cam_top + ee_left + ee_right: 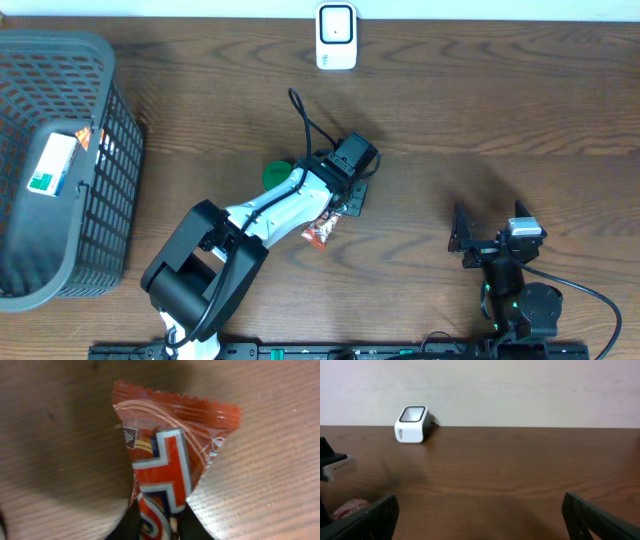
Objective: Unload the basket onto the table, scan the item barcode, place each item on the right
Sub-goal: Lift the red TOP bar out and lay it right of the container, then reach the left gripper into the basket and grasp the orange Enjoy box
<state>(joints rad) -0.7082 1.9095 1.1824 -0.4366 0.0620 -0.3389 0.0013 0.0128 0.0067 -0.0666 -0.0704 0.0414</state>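
The item is a red snack packet with a blue and white logo. It fills the left wrist view, hanging just over the wood. My left gripper is shut on the packet's lower end, and a black finger shows on each side of it. No barcode shows on the face I see. The white scanner stands at the table's far edge, window up, also visible in the right wrist view. My right gripper rests open at the front right with nothing between its fingers.
A dark mesh basket stands at the left and holds a white and green box. A green round object lies beside the left arm. A black cable loops off the left wrist.
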